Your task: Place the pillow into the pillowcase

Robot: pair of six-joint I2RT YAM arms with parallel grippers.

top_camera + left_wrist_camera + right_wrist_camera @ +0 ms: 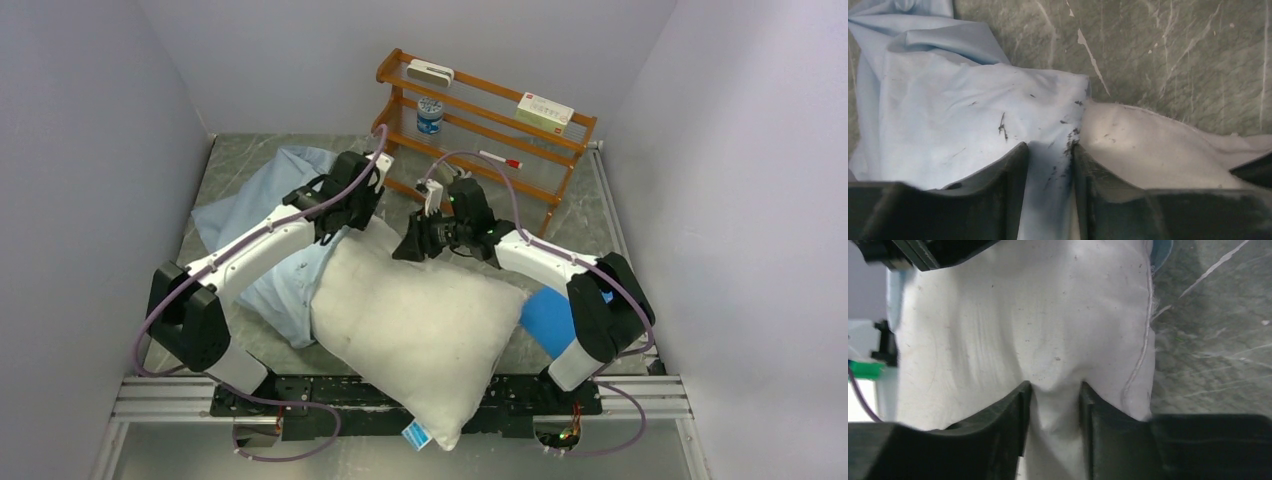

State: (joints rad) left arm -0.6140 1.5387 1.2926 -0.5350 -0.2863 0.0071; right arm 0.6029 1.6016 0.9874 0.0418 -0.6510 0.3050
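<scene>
The off-white pillow [420, 325] lies across the table's middle, its tagged end hanging over the front edge. Its far left corner sits inside the pale blue pillowcase [262, 205], which spreads out at the left. My left gripper [352, 205] is closing on the pillowcase's edge [1048, 150], right where the blue cloth meets the pillow [1148, 150]. My right gripper [412, 245] is closing on the pillow [1048, 340] at its far edge, close beside the left gripper.
A wooden rack [485, 130] stands at the back with a tin, boxes and a marker on its shelves. A bright blue flat sheet [548, 320] lies at the right by the right arm's base. Grey walls close in both sides.
</scene>
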